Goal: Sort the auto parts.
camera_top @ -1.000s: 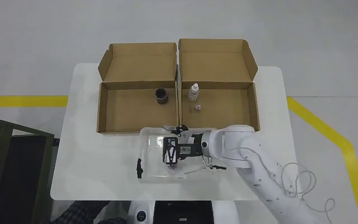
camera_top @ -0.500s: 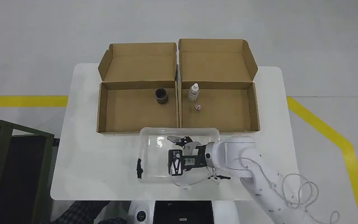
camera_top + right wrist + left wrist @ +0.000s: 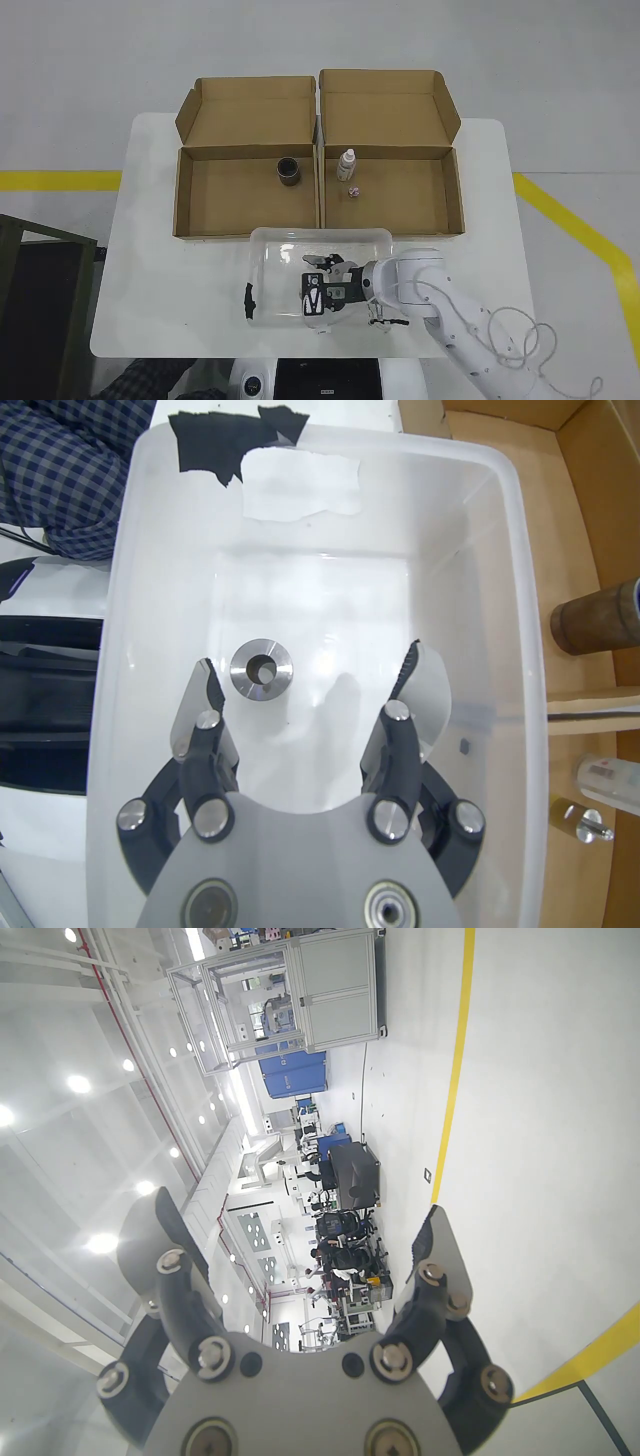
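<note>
Obs: clear plastic bin [image 3: 262, 238] sits at near edge of tabletop [image 3: 160, 250]. Over the last second the right gripper [image 3: 310, 657] slid inside it toward that edge. Jaws spread wide, empty. The steel bushing [image 3: 261, 670] lies on the bin floor beside one jaw, off-centre, so the grasp looks not yet aligned.

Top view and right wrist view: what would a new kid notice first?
Probably the open right gripper hanging over the clear bin, with a shiny metal ring on the bin floor near one fingertip. Beyond it stand two cardboard boxes, one holding a brown cylinder, the other a small white bottle.
</note>
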